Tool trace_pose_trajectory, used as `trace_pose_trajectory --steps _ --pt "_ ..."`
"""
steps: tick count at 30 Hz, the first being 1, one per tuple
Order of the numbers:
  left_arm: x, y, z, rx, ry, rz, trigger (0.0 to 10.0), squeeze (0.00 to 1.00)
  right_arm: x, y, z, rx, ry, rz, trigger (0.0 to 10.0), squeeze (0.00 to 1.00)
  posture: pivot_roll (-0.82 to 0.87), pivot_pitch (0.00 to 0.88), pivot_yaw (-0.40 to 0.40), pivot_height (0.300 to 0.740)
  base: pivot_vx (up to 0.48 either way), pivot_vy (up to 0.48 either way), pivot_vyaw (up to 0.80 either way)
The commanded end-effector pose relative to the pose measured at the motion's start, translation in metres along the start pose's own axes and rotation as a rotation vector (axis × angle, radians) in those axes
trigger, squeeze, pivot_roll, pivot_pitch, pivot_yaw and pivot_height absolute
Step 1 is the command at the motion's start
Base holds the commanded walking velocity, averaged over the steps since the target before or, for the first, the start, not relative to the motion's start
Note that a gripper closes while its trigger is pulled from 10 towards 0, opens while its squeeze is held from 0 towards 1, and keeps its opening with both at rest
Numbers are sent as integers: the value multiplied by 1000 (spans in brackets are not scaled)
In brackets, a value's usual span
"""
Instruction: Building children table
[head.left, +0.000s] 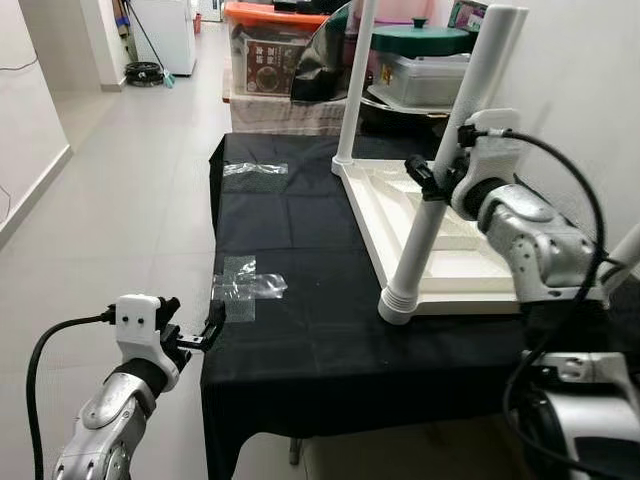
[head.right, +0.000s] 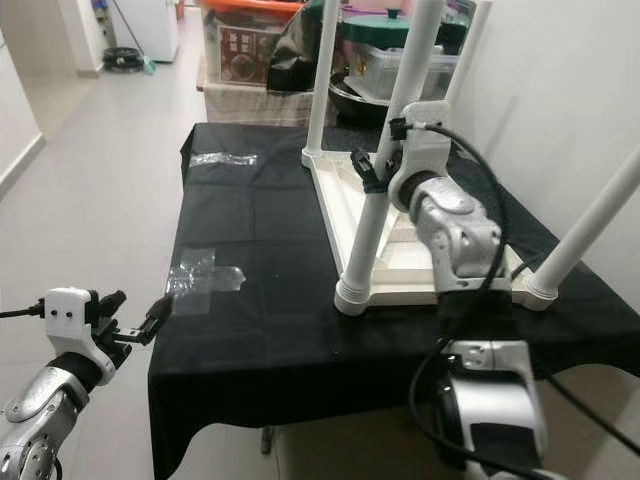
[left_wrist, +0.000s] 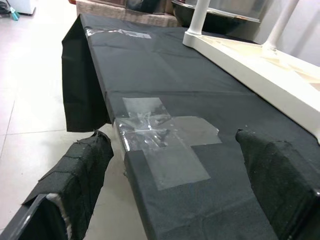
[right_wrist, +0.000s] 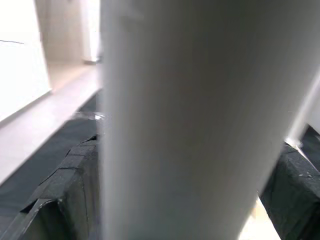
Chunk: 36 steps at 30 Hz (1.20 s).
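Now right end effector (head.left: 428, 183) grips upright table leg (head.left: 440, 190).

Both silver arms are carrying white wrist housings, black cables looping from each; the left gripper (head.left: 212, 325) and right gripper (head.left: 428, 180) are showing black cloth-wrapped fingers (left_wrist: 80, 185).

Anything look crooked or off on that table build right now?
No. The near leg in the right claw stands straight, like the upright far leg, in its corner of the upside-down tabletop. Crinkled clear tape patches the black cloth.
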<state>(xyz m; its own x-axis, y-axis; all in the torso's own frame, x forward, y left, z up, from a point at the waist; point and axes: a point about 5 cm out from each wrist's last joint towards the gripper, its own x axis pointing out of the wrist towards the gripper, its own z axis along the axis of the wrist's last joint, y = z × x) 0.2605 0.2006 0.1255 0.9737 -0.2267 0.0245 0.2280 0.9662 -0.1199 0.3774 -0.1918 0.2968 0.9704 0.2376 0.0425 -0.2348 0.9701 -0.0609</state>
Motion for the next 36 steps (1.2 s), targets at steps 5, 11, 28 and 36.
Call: trace_pose_trajectory --steps 5,11,28,36 --pt "1 1 -3 4 11 -7 10000 0 5 -6 -7 -2 38 64 10000 0 14 0 -80 740 0 0 0" --pt "0 2 -3 9 14 -6 10000 0 10 -12 -15 12 67 158 10000 0 22 0 -83 740 0 0 0" --pt "0 2 -4 13 20 -13 10000 0 10 -33 -39 33 131 222 0 0 26 0 -82 740 0 0 0" --pt "0 2 -4 13 18 -14 10000 0 13 -37 -48 68 130 45 0 0 30 0 -87 740 0 0 0"
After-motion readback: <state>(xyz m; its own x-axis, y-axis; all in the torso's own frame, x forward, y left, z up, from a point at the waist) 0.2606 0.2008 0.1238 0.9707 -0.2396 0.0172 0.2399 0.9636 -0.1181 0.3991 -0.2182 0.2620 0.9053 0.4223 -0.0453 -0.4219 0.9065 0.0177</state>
